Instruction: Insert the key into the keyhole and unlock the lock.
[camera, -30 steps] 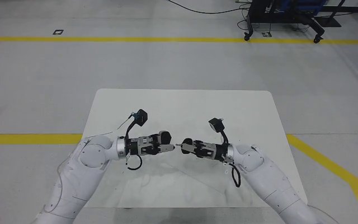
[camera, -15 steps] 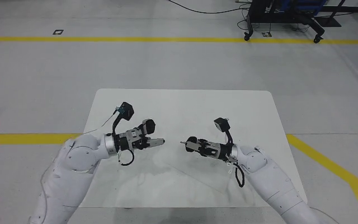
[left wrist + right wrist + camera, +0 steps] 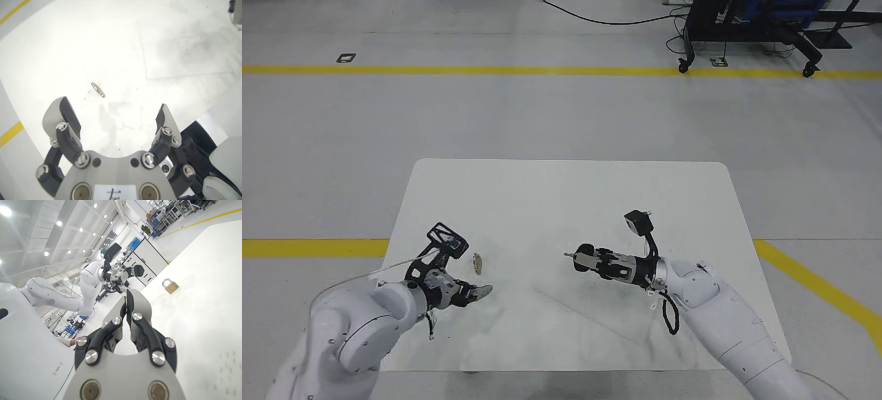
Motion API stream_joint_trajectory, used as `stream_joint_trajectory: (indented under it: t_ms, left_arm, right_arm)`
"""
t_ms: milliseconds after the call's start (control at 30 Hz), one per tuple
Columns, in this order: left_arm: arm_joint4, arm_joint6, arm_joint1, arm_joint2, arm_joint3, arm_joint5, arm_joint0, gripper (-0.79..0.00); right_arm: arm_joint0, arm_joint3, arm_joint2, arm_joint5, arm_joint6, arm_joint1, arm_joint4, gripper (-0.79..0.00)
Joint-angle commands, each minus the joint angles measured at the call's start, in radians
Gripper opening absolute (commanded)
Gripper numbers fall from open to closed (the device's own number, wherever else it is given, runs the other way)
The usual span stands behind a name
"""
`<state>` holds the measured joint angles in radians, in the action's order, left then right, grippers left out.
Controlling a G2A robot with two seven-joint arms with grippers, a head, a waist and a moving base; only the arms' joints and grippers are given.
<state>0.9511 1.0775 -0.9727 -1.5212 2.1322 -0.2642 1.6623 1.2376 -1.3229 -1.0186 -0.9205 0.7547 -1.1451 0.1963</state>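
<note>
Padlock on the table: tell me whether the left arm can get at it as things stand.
Probably yes. The left gripper hangs just short of the padlock, fingers open, with only bare table between them.

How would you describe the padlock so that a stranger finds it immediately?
On the white table, find the left gripper, fingers open. Just ahead of it sits the padlock: small, with a brass body and a silver shackle, unlike the grey-and-black gripper beside it.
</note>
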Motion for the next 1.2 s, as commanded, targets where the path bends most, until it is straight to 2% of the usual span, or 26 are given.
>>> stream_joint_trajectory:
  t_ms: [0,100,167,233,400,467,633,667,700,733,1167]
  left_arm:
    - [0.067,-0.008,-0.005,0.071,-0.050,0.036,-0.032,0.000]
    - [0.128,-0.019,-0.013,0.138,-0.115,0.099,-0.086,0.000]
    - [0.128,-0.045,-0.020,0.167,-0.141,0.135,-0.112,-0.037]
    - [0.127,-0.059,-0.024,0.189,-0.169,0.152,-0.132,-0.151]
    - [0.133,-0.091,-0.033,0.217,-0.235,0.190,-0.180,-0.283]
    - [0.125,-0.108,-0.036,0.219,-0.251,0.196,-0.187,-0.416]
    - [0.133,-0.107,-0.038,0.228,-0.265,0.202,-0.197,-0.499]
    - [0.131,-0.105,-0.039,0.229,-0.266,0.203,-0.199,-0.560]
    - [0.130,-0.104,-0.040,0.230,-0.267,0.205,-0.200,-0.757]
    - [0.132,-0.103,-0.040,0.231,-0.268,0.209,-0.201,-0.785]
    - [0.144,-0.103,-0.042,0.219,-0.257,0.217,-0.190,-0.785]
  right_arm:
    - [0.000,0.000,0.000,0.000,0.000,0.000,0.000,-0.785]
    - [0.000,0.000,0.000,0.000,0.000,0.000,0.000,-0.785]
    - [0.000,0.000,0.000,0.000,0.000,0.000,0.000,-0.785]
    - [0.000,0.000,0.000,0.000,0.000,0.000,0.000,-0.785]
    - [0.000,0.000,0.000,0.000,0.000,0.000,0.000,-0.785]
    - [0.000,0.000,0.000,0.000,0.000,0.000,0.000,-0.785]
    - [0.000,0.000,0.000,0.000,0.000,0.000,0.000,-0.785]
    - [0.000,0.000,0.000,0.000,0.000,0.000,0.000,-0.785]
    - [0.000,0.000,0.000,0.000,0.000,0.000,0.000,-0.785]
    - [0.000,0.000,0.000,0.000,0.000,0.000,0.000,-0.785]
    - [0.000,0.000,0.000,0.000,0.000,0.000,0.000,-0.785]
